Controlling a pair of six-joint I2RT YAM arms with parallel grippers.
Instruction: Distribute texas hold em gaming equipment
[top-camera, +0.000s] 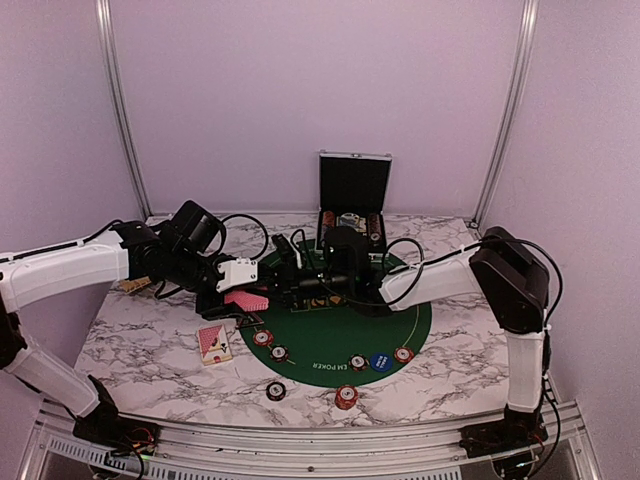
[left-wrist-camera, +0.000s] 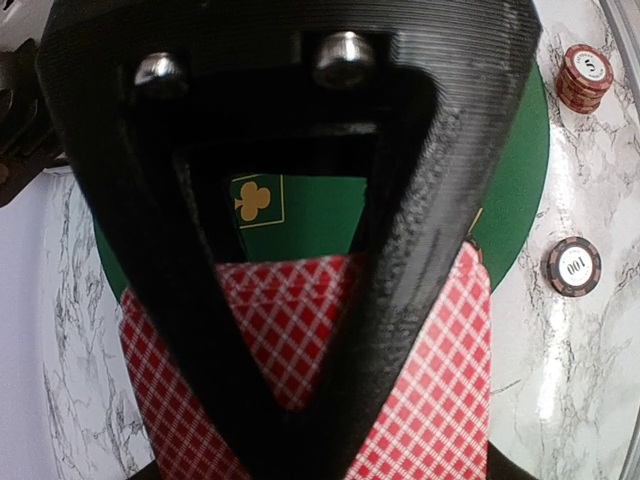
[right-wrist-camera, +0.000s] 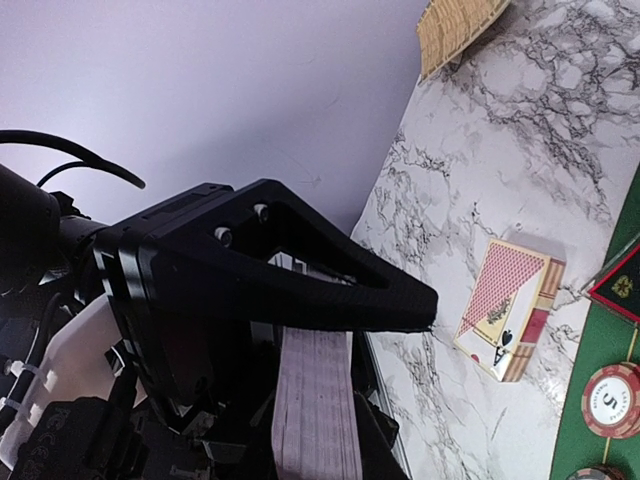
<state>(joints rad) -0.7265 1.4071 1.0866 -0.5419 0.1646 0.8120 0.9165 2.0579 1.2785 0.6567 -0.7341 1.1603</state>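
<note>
Red-backed, a deck of cards sat pinched between the parted fingers of the left gripper (left-wrist-camera: 295, 430), over the green mat (top-camera: 400, 330) near its left edge. The right gripper (top-camera: 290, 278) clamped the deck (right-wrist-camera: 315, 400) edge-on just beside it; poker chips (top-camera: 262, 338) lay along the mat's near rim.

Dark chip (left-wrist-camera: 574, 266) says 100, the red chip stack (left-wrist-camera: 585, 78) shows a 5. The green mat (top-camera: 405, 330) reads "EM POKER" along its edge, plus a gold club symbol (left-wrist-camera: 254, 198).
</note>
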